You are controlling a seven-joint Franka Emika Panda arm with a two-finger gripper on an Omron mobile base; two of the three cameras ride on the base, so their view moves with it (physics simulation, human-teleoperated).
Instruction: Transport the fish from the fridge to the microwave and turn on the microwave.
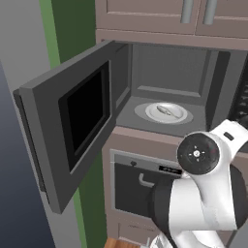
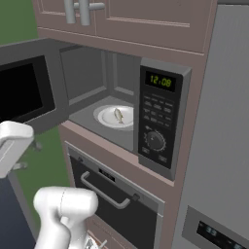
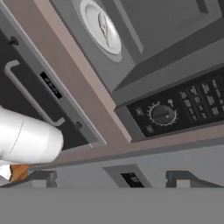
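Observation:
The fish [image 1: 165, 111] [image 2: 118, 115] [image 3: 104, 25] lies on the white round plate [image 1: 175, 115] [image 2: 107, 118] inside the microwave [image 1: 167, 72] [image 2: 116, 82]. The microwave door [image 1: 72, 121] is swung wide open to the left. Its black keypad panel [image 2: 158, 121] shows green clock digits and a round dial [image 2: 155, 140] [image 3: 162, 114]. In the hand view my gripper [image 3: 111, 179] is open with nothing between its fingertips [image 3: 41, 177]. It is outside the microwave, back from the panel. The grey fridge [image 2: 228, 121] stands to the right, closed.
A dark oven [image 1: 140, 189] [image 2: 116, 204] with a horizontal bar handle [image 2: 109, 192] sits under the microwave. Brown cabinets with bar handles [image 2: 78, 12] hang above. The open door juts out on the left of the opening. My white arm [image 1: 203, 193] fills the foreground.

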